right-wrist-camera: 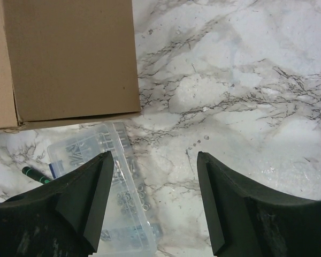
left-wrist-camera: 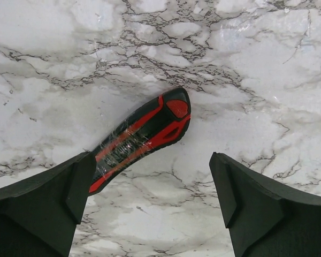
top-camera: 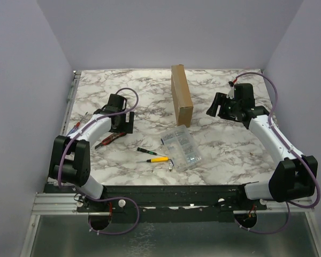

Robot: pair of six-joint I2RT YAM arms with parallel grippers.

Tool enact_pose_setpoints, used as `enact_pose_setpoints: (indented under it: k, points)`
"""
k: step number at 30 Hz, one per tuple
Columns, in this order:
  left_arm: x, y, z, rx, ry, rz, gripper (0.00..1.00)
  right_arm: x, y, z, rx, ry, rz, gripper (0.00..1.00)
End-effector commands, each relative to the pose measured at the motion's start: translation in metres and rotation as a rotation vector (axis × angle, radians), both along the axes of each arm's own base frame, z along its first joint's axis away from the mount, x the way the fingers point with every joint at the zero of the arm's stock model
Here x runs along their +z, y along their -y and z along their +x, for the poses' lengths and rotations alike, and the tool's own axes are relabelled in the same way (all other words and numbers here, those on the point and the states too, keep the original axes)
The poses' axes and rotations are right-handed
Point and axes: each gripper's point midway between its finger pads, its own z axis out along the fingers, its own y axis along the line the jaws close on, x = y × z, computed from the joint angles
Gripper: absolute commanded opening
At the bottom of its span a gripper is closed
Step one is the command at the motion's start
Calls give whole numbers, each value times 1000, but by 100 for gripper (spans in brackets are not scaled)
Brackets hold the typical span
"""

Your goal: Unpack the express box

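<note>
Over on the left, the left gripper [top-camera: 121, 114] hangs above the marble surface [top-camera: 96, 88], jaws spread wide with nothing between them. Its wrist view shows a red-and-black utility knife [left-wrist-camera: 142, 134] lying flat just ahead. The knife's nose end is close to the left finger and its tail points to 1 o'clock.

Moving in, there's a green-and-black screwdriver [top-camera: 144, 151] and a yellow-handled tool [top-camera: 159, 159]. Then comes the clear compartment case [top-camera: 183, 149], at 6 o'clock from the express box [top-camera: 181, 93]. The box stands on edge at 12 o'clock of the surface. It looks shut, and neither arm touches it.

At its 3 o'clock sits the right gripper [top-camera: 220, 107], jaws well parted and holding nothing. Its camera has the brown box wall at 10 o'clock and the case below.

The danger, I'd say, is that the box is tall and thin on that edge. A one-sided nudge from the right could tip it towards 9 o'clock or skid it. The knife also lies off-centre to the left jaws, so closing now would likely catch only the nose and spin it away.
</note>
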Motion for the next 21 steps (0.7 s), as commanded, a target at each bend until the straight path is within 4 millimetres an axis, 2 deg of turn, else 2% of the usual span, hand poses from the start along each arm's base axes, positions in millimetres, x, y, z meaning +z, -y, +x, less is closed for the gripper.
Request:
enact_pose_setpoints:
  k: [1, 6, 7, 11, 13, 15, 21]
  points:
    - [-18, 0, -5, 8, -65, 12, 99, 6, -5, -2, 27, 28, 19, 73]
    - [-35, -4, -3, -3, -117, 50, 99, 8, -4, -2, 25, 37, 18, 73]
    - [-41, 0, -5, -11, -138, 36, 92, 6, -6, -2, 30, 30, 23, 73]
    - [-48, -2, -14, -5, -163, 39, 77, 4, -6, -1, 28, 25, 21, 73]
    - [-51, 3, -17, -13, -176, 25, 65, 4, -6, 0, 29, 19, 22, 73]
    - [-54, 7, -20, -25, -188, 16, 58, 6, -6, 1, 27, 19, 23, 73]
    - [-48, 16, -8, -42, -182, 13, 38, 13, -11, 0, 43, 35, 46, 73]
